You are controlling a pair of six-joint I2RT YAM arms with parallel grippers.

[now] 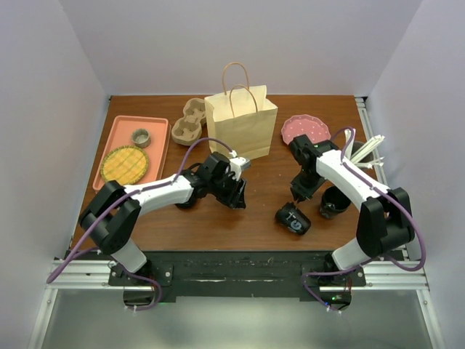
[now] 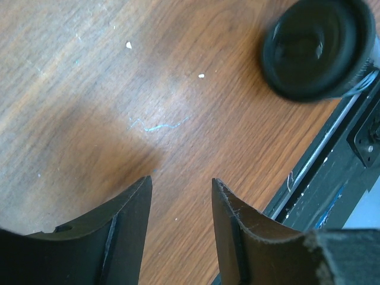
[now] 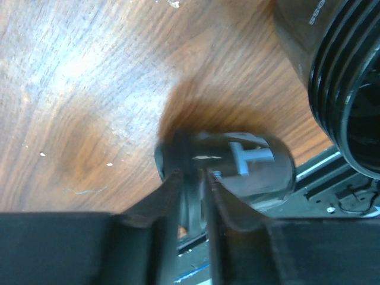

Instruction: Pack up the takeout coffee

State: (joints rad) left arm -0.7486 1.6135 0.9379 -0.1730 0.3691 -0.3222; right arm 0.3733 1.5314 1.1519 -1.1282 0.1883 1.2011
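My right pincer (image 3: 193, 176) stood narrow, its two fingers either side of the lid rim of the takeout coffee (image 3: 252, 166). The rim filled the slit between them. I took it for a grip, though I could not tell how firm it was. My left pincer (image 2: 181, 185) stood about half wide with nothing in it, only bare tabletop (image 1: 254, 218) beneath.

The takeout coffee lay toppled on its side on the tabletop. It was well apart from the paper bag (image 1: 240, 123), on the bag's near side and off toward its right. Its long axis ran flat along the tabletop on a slant. As far as I could judge, the lidded wide end pointed back toward the bag and the narrower base pointed away from it, toward the tabletop's near edge.

To do this step well, I judged a pinch on a thin plastic rim a poor hold for a tapered cup, because the lid might flex or pop off. It seemed better to squeeze only enough to hold. Then I could tip the cup up by pivoting it on its base, not by hauling it straight up. I would also need to swing it away from the neighbouring black cup (image 1: 334, 202), which stood just beside it on the side farther from the bag. Once the cup was upright, a grasp around the body would carry it more safely.
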